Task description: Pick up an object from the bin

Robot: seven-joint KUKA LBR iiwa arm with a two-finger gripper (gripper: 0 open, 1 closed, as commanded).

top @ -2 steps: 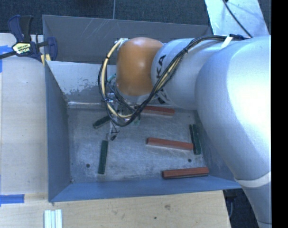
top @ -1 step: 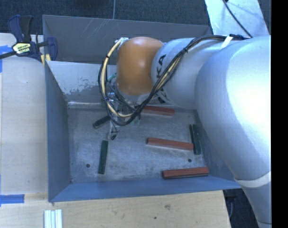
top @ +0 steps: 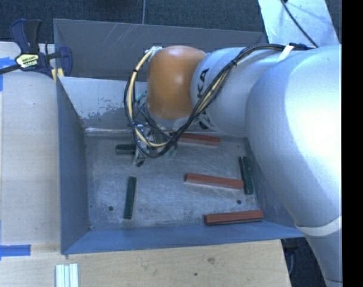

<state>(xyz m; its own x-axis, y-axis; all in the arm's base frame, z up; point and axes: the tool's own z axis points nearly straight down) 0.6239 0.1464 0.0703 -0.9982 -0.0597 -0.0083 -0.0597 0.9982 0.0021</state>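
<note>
My gripper [top: 139, 154] is low at the back left of the bin floor, mostly hidden under the arm's orange cover and cables. A short dark green bar [top: 124, 150] lies flat right beside it on its left, with its right end hidden behind the gripper. A second dark green bar [top: 130, 197] lies nearly lengthwise in front of the gripper, apart from it. Just right of the gripper, against the back wall, a red-brown bar [top: 200, 139] pokes out from under the arm.
A red-brown bar [top: 213, 181] lies mid-right on the floor, another red-brown bar [top: 234, 218] lies along the front wall, and a dark green bar [top: 247, 175] lies by the right side. The big arm covers the bin's right and back.
</note>
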